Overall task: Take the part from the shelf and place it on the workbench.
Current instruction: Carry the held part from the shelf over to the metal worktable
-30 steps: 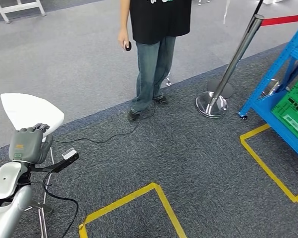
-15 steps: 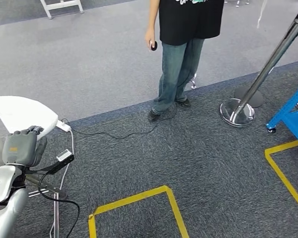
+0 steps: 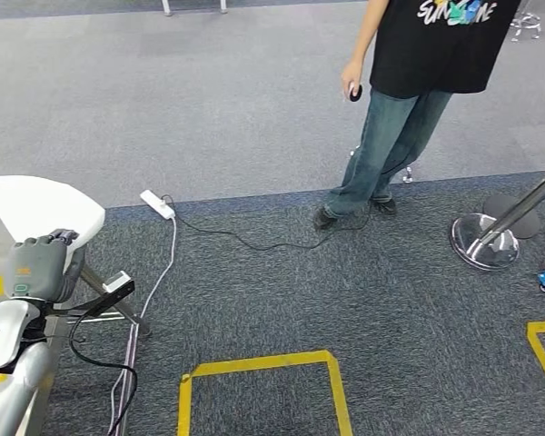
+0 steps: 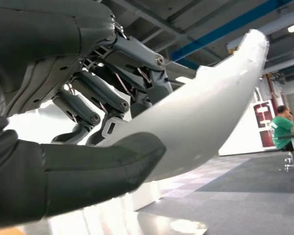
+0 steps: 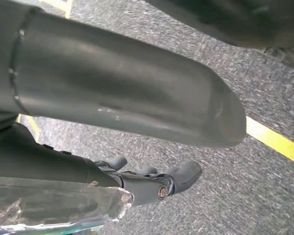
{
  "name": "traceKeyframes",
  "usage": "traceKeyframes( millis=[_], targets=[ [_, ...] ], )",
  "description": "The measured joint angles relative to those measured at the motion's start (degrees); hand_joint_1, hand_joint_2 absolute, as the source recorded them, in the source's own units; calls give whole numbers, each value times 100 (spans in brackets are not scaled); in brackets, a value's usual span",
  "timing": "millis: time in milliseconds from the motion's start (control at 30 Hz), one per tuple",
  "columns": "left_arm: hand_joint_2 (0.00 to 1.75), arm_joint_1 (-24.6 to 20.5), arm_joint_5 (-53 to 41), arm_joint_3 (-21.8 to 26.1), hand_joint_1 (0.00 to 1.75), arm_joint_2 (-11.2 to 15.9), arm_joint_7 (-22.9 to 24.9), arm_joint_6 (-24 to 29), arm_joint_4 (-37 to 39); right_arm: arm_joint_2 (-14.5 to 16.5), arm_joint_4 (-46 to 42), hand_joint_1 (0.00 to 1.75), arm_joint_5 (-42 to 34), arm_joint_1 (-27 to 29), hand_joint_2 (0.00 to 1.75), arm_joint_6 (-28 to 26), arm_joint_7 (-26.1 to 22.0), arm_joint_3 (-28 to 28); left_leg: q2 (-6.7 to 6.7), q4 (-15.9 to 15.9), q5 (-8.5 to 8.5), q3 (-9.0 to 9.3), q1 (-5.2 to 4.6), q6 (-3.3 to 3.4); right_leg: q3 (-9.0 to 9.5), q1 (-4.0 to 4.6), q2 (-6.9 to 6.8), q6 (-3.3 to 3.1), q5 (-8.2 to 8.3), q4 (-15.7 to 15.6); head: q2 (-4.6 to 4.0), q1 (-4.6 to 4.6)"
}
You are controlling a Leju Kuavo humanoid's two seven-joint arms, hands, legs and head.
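The left hand [image 3: 40, 265] has the part [image 3: 44, 207] in its grasp: a white, curved shell, held out at the robot's left side over the edge of the metal workbench. From the left wrist view the fingers [image 4: 101, 93] wrap over the top of the shell and the thumb [image 4: 101, 166] presses up from beneath, so the part [image 4: 212, 107] is pinched between them and juts well past the hand. The right hand [image 5: 153, 181] hangs toward the floor with its fingers curled in loosely and nothing between them.

The step in hand looks like the carry: shelf work done, desk just coming into view. Doing it well means a steady wrist and a level shell, since so much of it overhangs the grip and could lever loose on a turn. The path deserves care too. A white power strip [image 3: 157, 203] and its cables [image 3: 256, 243] trail across the carpet, and a person [image 3: 407, 100] stands just beyond them near a chrome stanchion base [image 3: 484, 242]. Yellow floor tape [image 3: 262, 365] marks a box ahead.

As for containers, none can be made out here, so there are no contents to tell.
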Motion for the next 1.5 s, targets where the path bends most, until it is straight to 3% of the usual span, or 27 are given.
traceKeyframes(
  millis=[33, 67, 133, 200, 233, 300, 333, 400, 467, 533, 567, 633, 667, 733, 767, 833, 900, 967, 1033, 1067, 1133, 1200, 1267, 1333, 1400, 1467, 1500],
  targets=[
    [175, 9, -3, -1, 175, -4, 0, -4, 1, 0, -5, 0, -5, 14, 0, 2, 7, 9, -74, 1, 1, -2, -1, 0, -107, -1, 18, 1, -9, 173, 0, 0],
    [175, 16, -7, -1, 175, -7, 1, -7, 1, 0, -13, 0, -12, 28, 0, 2, 12, 19, -152, 3, 2, -1, -1, -1, -111, -2, 31, -4, 99, 123, 0, 1],
    [175, 16, -13, -1, 175, -10, 2, -10, 1, 0, -31, 0, -30, 42, 0, 4, 18, 36, -299, 6, 1, 10, 2, -12, 158, -16, 152, -30, 533, -529, 0, 1],
    [175, -2, -20, -1, 175, -11, 11, -22, 0, -1, -45, 0, -56, 49, 0, 13, 24, 55, -430, 24, 4, -9, -7, -59, 465, -47, 400, -59, 789, -1188, 0, -4],
    [175, -14, -25, -1, 175, -10, 17, -32, 1, -2, -52, 0, -72, 53, 0, 20, 29, 68, -488, 31, 13, -33, -2, -96, 545, -54, 481, -70, 809, -1343, 0, -5],
    [175, -26, -44, 1, 175, 0, 27, -58, 0, -2, -69, 0, -117, 63, 0, 34, 46, 98, -612, 31, 44, -80, 23, -179, 597, -45, 430, -101, 787, -1405, 0, -7],
    [175, -22, -65, -1, 175, 7, 30, -72, 1, -2, -81, 0, -138, 66, 0, 40, 53, 110, -581, 40, 40, -93, 32, -213, 606, -46, 372, -132, 802, -1422, 0, -7],
    [175, -47, -124, -11, 175, 13, 45, -99, 1, -3, -113, 0, -182, 79, 0, 62, 57, 124, -318, 277, -127, -207, 22, -265, 633, -55, 239, -200, 826, -1468, 0, -34],
    [175, -90, -187, -39, 175, -4, 79, -119, 1, -4, -164, 0, -213, 118, 0, 128, 56, 127, -35, 947, -486, -518, 21, -303, 644, -42, 86, -246, 818, -1481, 0, -59],
    [175, -93, -222, -74, 175, -22, 111, -134, 1, -4, -229, 0, -228, 178, 0, 198, 58, 133, 19, 1548, -691, -795, 33, -328, 648, -30, -69, -264, 801, -1478, 0, -60],
    [175, -86, -228, -91, 175, -26, 119, -140, 1, -4, -263, 0, -232, 203, 0, 218, 58, 141, 28, 1586, -641, -805, 36, -329, 652, -25, -142, -266, 792, -1477, 0, -60],
    [175, -80, -233, -119, 175, -19, 125, -143, 1, -3, -313, 0, -236, 228, 0, 238, 59, 168, 128, 1055, -293, -509, 26, -295, 680, -10, -272, -258, 770, -1477, 0, -60],
    [175, -84, -234, -130, 175, -10, 125, -142, 1, -2, -333, 0, -238, 232, 0, 244, 58, 185, 292, 679, -141, -300, -1, -261, 698, 6, -329, -243, 753, -1475, 0, -60],
    [175, -103, -236, -149, 175, 5, 120, -135, 1, 1, -362, 0, -242, 242, 0, 251, 58, 208, 562, 155, -27, -36, -67, -182, 717, 52, -440, -195, 716, -1460, 0, -55],
    [175, -106, -236, -156, 175, 13, 112, -132, 1, 2, -373, 0, -243, 250, 0, 255, 58, 213, 604, 79, -53, -13, -93, -154, 722, 68, -507, -167, 699, -1456, 0, -52],
    [175, -93, -241, -172, 175, 34, 66, -127, 1, 2, -397, 0, -246, 257, 0, 260, 60, 221, 467, 41, -46, -26, -87, -99, 726, 70, -617, -111, 658, -1450, 0, -46],
    [175, -106, -262, -185, 175, 61, -4, -118, 3, 1, -414, 0, -253, 256, 0, 265, 59, 235, 321, 12, -19, -25, -54, -35, 635, 43, -400, -45, 492, -1230, 0, -32],
    [175, -143, -285, -214, 175, 64, -42, -111, 8, -2, -416, 0, -256, 260, 0, 277, 59, 249, 176, 3, -5, -33, -34, 7, 317, 14, -68, 3, 147, -559, 0, -7],
    [175, -159, -306, -255, 175, 60, -59, -111, 23, -6, -415, 0, -256, 271, 0, 286, 60, 257, 19, 5, -2, -41, -33, 19, -39, 4, 20, 27, -76, 107, 0, 0],
    [175, -164, -317, -276, 175, 61, -72, -111, 37, -9, -415, 0, -257, 273, 0, 286, 61, 262, -60, 7, -2, -39, -33, 18, -109, 2, 28, 33, -34, 194, 0, 0],
    [175, -186, -331, -320, 175, 61, -105, -111, 62, -23, -414, 0, -269, 268, 0, 279, 61, 280, -214, 12, -2, -24, -26, 11, 58, -10, 84, 29, 350, -266, 0, 1],
    [175, -228, -335, -380, 175, 60, -154, -111, 71, -38, -413, 0, -294, 264, 0, 261, 61, 302, -360, 30, -5, -25, -26, -26, 389, -49, 325, 9, 700, -1017, 0, -2],
    [175, -267, -339, -461, 175, 61, -224, -109, 70, -43, -411, 0, -321, 264, 0, 248, 62, 319, -485, 46, 15, -69, -19, -100, 567, -64, 485, -22, 766, -1361, 0, -6],
    [175, -271, -349, -551, 175, 74, -292, -109, 70, -44, -408, 0, -339, 261, 0, 244, 63, 340, -583, 46, 41, -111, 3, -173, 601, -55, 403, -73, 760, -1393, 0, -6],
    [175, -275, -357, -632, 175, 95, -326, -110, 71, -47, -407, 0, -349, 256, 0, 240, 62, 361, -412, 191, -64, -184, 0, -234, 627, -65, 286, -146, 780, -1431, 0, -26],
    [175, -306, -358, -696, 175, 107, -333, -109, 71, -50, -406, 0, -353, 261, 0, 238, 61, 373, -102, 743, -371, -443, -2, -289, 645, -62, 147, -209, 782, -1452, 0, -55],
    [175, -315, -358, -725, 175, 109, -336, -109, 72, -51, -405, 0, -355, 268, 0, 237, 62, 376, -22, 1120, -540, -626, 5, -310, 646, -54, 75, -229, 774, -1451, 0, -65]
  ],
)
